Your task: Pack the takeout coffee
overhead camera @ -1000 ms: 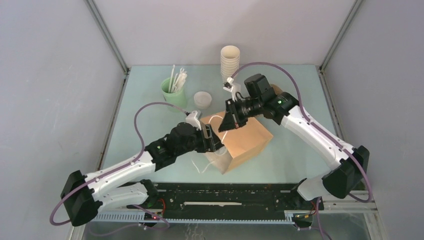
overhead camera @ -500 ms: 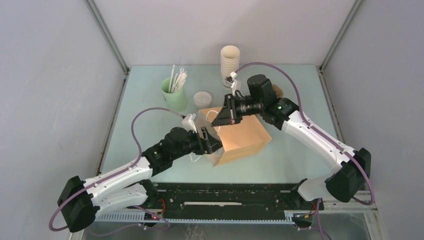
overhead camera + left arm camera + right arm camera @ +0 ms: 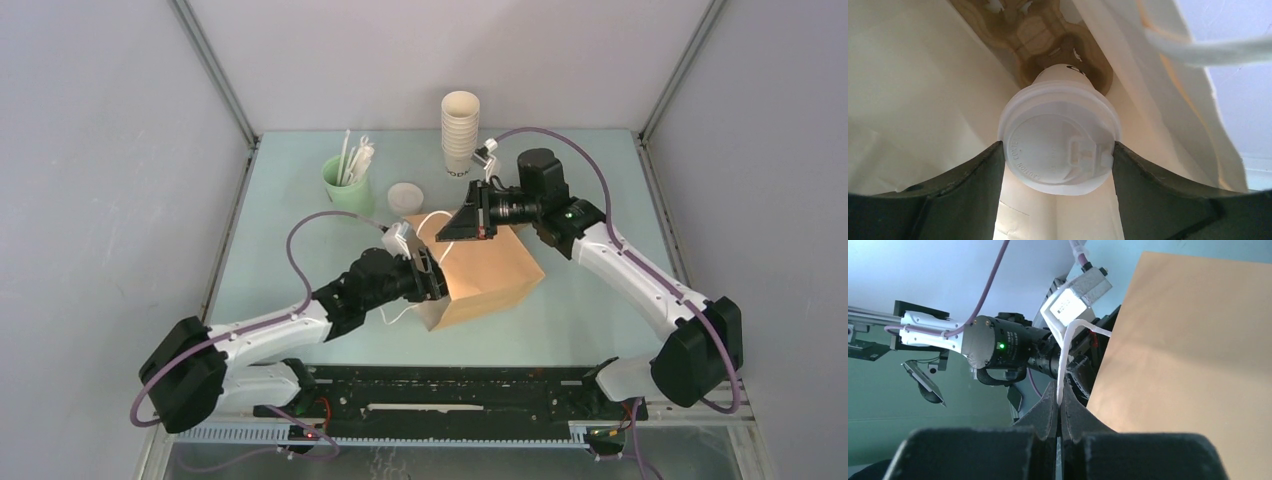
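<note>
The takeout coffee [image 3: 1058, 140], a white paper cup with a round white lid, sits inside the brown paper bag [image 3: 495, 270], its base in a brown cardboard carrier [image 3: 1033, 35]. My left gripper [image 3: 1057, 147] reaches into the bag's mouth, and its dark fingers [image 3: 983, 175] press both sides of the lid. In the top view that left gripper [image 3: 432, 278] is at the bag's left opening and the cup is hidden. My right gripper [image 3: 1059, 400] is shut on the bag's white handle [image 3: 1064, 360]. It holds the handle up above the bag's far edge [image 3: 462, 222].
A tall stack of lidless white cups [image 3: 460, 130] stands at the back. A mint-green cup with straws [image 3: 347, 185] is at the back left, with a small pale round lid [image 3: 405, 198] beside it. The table [image 3: 600, 300] lies under the bag.
The left gripper has pushed further right into the bag with the cup. The right gripper has moved back with the handle, and the bag's mouth has turned with it.
</note>
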You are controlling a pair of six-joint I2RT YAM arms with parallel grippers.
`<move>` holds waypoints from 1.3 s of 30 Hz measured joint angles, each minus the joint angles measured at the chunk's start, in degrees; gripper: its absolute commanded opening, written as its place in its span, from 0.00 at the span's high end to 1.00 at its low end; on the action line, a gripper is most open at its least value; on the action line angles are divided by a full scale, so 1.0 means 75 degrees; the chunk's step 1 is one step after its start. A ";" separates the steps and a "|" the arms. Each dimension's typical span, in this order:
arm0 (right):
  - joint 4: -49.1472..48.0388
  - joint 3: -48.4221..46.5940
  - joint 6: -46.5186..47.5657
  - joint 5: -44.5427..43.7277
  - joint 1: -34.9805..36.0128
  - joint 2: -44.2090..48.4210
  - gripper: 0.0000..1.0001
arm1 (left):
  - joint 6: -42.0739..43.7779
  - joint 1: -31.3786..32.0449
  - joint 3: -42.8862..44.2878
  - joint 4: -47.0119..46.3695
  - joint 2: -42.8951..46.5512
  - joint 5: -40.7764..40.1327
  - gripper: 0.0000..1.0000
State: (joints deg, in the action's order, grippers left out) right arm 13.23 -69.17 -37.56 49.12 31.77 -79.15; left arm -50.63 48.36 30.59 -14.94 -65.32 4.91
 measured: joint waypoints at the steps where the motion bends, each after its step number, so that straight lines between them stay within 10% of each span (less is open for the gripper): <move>1: -0.0073 0.0032 -0.0032 0.0044 -0.0047 0.0000 1.00 | -0.0009 0.0000 0.0023 -0.0076 -0.0111 0.0041 0.62; 16: -0.1856 0.0277 -0.1670 0.0391 -0.0207 0.0254 1.00 | -0.0265 0.0000 0.0361 -0.0988 -0.0915 0.0175 0.63; 25: -0.3194 0.0289 -0.2862 0.0836 0.0064 0.0254 1.00 | -0.0227 0.0000 0.0367 0.0493 0.0772 -0.0111 0.63; 39: 0.0364 0.0367 0.0527 0.3121 -0.1848 0.0347 1.00 | -0.0326 0.0446 0.0361 -0.0178 -0.0393 -0.0175 0.62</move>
State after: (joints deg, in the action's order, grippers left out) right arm 15.97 -66.41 -33.61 72.53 17.91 -76.55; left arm -53.08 51.70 33.30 -16.27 -68.27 3.60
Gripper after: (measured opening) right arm 0.014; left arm 0.765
